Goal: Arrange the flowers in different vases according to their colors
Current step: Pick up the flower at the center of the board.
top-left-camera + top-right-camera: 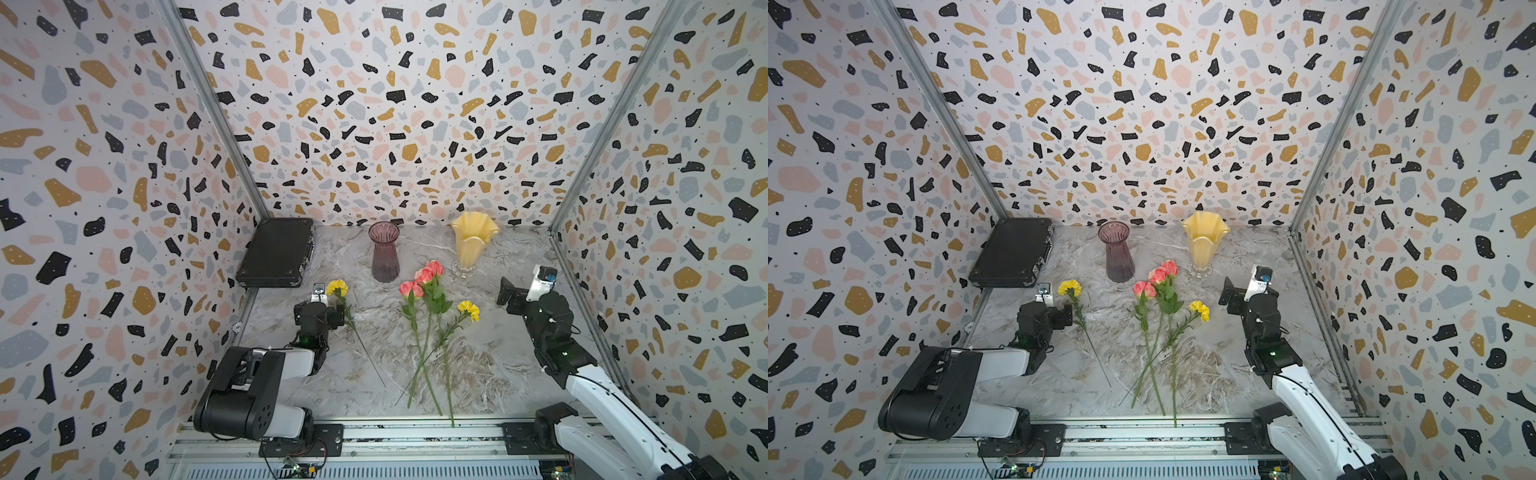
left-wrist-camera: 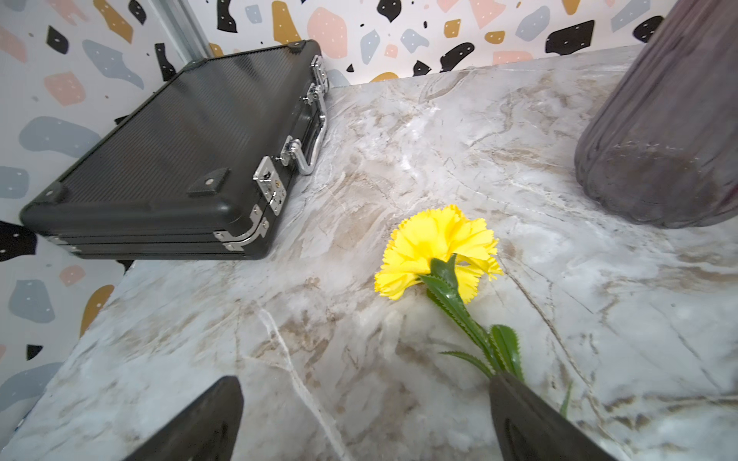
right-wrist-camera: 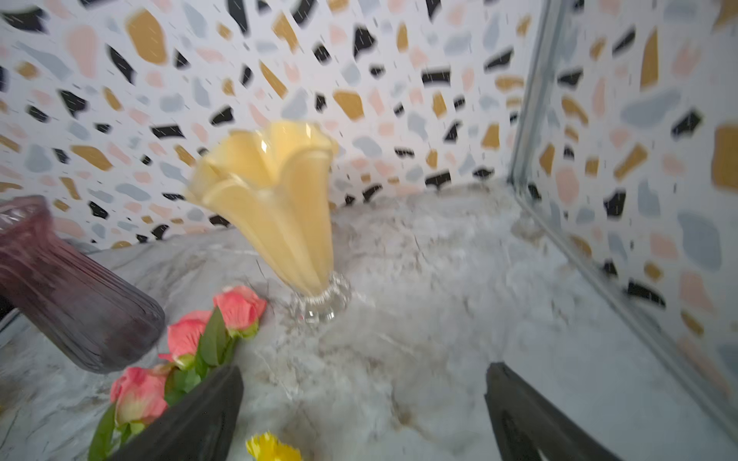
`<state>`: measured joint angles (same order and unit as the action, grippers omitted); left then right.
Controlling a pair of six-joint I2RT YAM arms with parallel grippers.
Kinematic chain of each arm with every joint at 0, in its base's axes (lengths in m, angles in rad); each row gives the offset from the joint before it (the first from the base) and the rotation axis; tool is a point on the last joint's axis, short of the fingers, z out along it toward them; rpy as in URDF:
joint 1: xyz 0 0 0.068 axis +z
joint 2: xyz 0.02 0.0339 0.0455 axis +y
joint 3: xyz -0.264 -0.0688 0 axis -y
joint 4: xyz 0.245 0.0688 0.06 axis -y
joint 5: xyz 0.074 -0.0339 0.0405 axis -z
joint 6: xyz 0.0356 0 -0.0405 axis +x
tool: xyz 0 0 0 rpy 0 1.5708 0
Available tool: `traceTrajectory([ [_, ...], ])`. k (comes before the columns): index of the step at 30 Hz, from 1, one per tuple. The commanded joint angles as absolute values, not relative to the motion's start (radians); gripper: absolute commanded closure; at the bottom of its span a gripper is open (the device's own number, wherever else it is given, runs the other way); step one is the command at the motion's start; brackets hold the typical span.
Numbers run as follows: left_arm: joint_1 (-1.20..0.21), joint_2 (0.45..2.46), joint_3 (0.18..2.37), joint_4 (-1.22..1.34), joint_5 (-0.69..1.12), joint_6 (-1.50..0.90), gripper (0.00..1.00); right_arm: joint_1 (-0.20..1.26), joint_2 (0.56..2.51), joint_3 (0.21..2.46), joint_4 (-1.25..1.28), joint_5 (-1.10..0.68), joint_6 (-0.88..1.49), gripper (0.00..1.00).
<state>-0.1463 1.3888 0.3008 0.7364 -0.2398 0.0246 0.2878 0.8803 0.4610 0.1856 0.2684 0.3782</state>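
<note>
left gripper [image 2: 363, 381] agape by black case [image 2: 167, 151] – right gripper [image 3: 364, 369] agape, 3 roses [image 3: 185, 335] seemingly near

Left gripper [image 2: 363, 383] sits low with jaws spread; right gripper [image 3: 364, 369] hovers higher, jaws wide apart.

Grey-white marble table [image 1: 498, 357], tan-veined. At eleven o'clock a black case [image 1: 276, 253]; at twelve a ribbed mauve vase [image 1: 385, 257]; at one a creamy yellow vase [image 1: 471, 245] — coral-pink roses [image 1: 424, 276], yellow carnations [image 1: 337, 286], green stems. Terrazzo-speckled walls [image 1: 374, 104].
</note>
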Motion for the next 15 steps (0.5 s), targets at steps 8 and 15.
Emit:
traceTrajectory([
  [8, -0.366, 0.984, 0.591, 0.315, 0.121, -0.514, 0.01, 0.275, 1.024, 0.519, -0.036, 0.075, 0.585, 0.00],
  [15, -0.353, 1.218, 0.606, 0.254, 0.221, -0.613, 0.01, 0.270, 0.999, 0.484, -0.089, 0.252, 0.666, 0.00],
])
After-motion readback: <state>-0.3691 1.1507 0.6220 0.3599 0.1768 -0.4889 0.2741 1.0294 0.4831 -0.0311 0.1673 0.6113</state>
